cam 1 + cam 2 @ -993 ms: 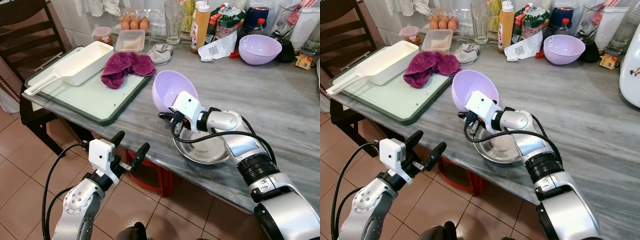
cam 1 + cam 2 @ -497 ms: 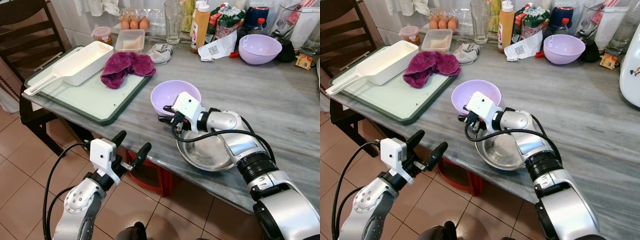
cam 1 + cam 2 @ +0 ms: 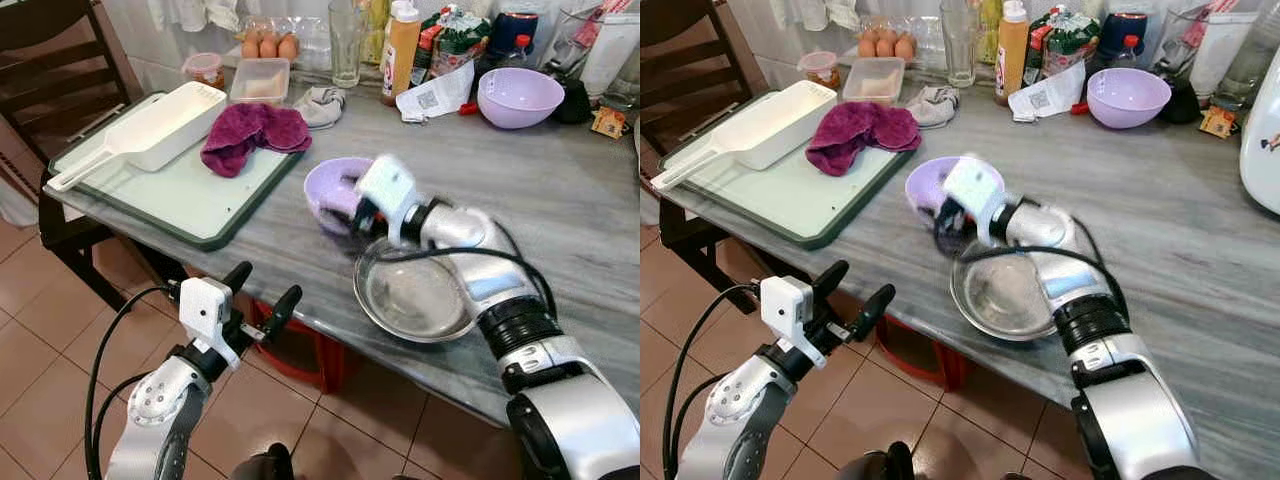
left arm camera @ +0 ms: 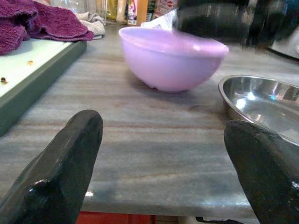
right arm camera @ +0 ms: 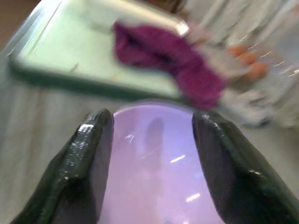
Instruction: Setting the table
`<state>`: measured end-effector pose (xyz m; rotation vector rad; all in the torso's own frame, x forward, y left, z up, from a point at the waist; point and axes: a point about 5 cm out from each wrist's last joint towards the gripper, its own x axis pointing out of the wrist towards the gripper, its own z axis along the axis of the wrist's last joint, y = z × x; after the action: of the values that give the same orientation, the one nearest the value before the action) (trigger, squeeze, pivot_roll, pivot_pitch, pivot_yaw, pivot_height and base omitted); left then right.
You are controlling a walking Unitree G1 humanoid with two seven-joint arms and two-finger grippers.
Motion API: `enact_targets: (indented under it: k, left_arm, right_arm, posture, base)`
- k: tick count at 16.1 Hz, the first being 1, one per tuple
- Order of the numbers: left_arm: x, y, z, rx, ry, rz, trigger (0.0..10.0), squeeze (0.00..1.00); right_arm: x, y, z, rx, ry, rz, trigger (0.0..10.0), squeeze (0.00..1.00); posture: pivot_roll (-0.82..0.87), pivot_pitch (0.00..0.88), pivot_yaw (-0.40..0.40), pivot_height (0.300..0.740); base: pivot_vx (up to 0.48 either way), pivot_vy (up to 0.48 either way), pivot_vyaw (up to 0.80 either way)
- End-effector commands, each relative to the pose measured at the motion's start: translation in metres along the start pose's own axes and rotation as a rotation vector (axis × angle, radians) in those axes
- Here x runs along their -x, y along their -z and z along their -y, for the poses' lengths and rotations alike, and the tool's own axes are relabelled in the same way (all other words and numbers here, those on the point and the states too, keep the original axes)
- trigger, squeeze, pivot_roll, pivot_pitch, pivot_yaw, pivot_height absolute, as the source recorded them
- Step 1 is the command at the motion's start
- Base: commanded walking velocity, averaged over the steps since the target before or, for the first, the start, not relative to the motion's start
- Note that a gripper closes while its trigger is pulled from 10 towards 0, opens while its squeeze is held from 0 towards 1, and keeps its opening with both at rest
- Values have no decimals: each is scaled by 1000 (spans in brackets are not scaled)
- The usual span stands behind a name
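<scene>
A lilac bowl (image 3: 332, 188) stands upright on the grey marble table (image 3: 560, 210), just left of a steel bowl (image 3: 415, 295) near the front edge. My right gripper (image 3: 358, 213) is blurred with motion at the lilac bowl's near rim. In the right wrist view its fingers (image 5: 91, 154) are open, spread over the bowl's inside (image 5: 154, 168). My left gripper (image 3: 265, 282) hangs open just in front of the table's front edge. Its wrist view looks across the tabletop at the lilac bowl (image 4: 170, 58) and the steel bowl (image 4: 261, 100).
A green cutting board (image 3: 170, 195) at the left holds a white handled container (image 3: 160, 125) and a purple towel (image 3: 255, 130). A second lilac bowl (image 3: 518, 95), a glass (image 3: 345, 40), bottles and eggs line the back. A dark chair (image 3: 50, 60) stands at the left.
The lilac bowl went from tilted in my right gripper to upright on the table. The right gripper opened and rose slightly. The left arm stayed still.
</scene>
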<state>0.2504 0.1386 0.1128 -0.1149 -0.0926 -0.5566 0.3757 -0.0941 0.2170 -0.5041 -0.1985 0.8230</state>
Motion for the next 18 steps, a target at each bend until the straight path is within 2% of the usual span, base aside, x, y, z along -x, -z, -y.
enact_targets:
  k: [1,4,7,8,11,13,15,17,18]
  left_arm:
    - [2,-1,-3,-12,-6,-1,10000,0]
    - [0,0,-6,-13,-6,-2,10000,0]
    - [-1,1,-6,-14,2,-4,10000,0]
    - [-2,1,-7,-13,5,-4,10000,0]
    - [-4,2,-6,-11,15,-3,10000,0]
    - [-4,2,-6,-11,18,-4,10000,0]
    - [-6,2,-5,-11,22,-2,10000,0]
    - [-6,2,-5,-11,24,-1,10000,0]
    - [-8,1,-6,-11,23,3,10000,0]
  right_arm:
    - [2,-8,5,0,49,45,10000,1000]
    - [17,-12,4,-52,182,108,10000,1000]
    - [35,-6,3,-71,304,99,10000,1000]
    - [50,-1,4,-70,410,83,10000,1000]
    - [76,6,1,-63,562,38,10000,1000]
    - [82,8,-3,-76,593,19,10000,1000]
    - [93,13,-17,-103,628,-22,10000,1000]
    - [95,15,-25,-126,634,-43,10000,1000]
    - [96,17,-34,-142,634,-58,10000,1000]
  posture:
    - [-84,146,52,740]
    - [-96,141,62,740]
    - [-107,140,66,740]
    - [-117,141,68,740]
    - [-126,141,72,740]
    - [-132,141,74,740]
    - [-143,142,75,740]
    - [-145,140,73,740]
    - [-145,139,71,740]
  base:
    - [0,0,0]
    - [0,0,0]
    - [0,0,0]
    - [0,0,0]
    - [0,0,0]
    - [0,0,0]
    - [0,0,0]
    - [0,0,0]
    - [0,0,0]
